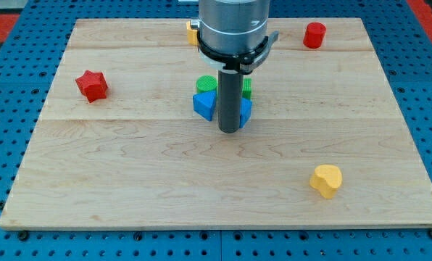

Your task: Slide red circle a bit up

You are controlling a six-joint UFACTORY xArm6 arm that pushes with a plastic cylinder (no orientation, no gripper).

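Note:
The red circle [314,35] stands near the top right of the wooden board [129,181]. My tip [229,130] is at the board's middle, far down and to the left of the red circle. The rod stands right in front of a blue block [204,104] and a green block [206,83], partly hiding both. Whether the tip touches the blue block cannot be told.
A red star [92,85] lies at the left. A yellow heart [326,180] lies at the lower right. A yellow block [192,32] at the top edge is mostly hidden behind the arm's grey body [233,25].

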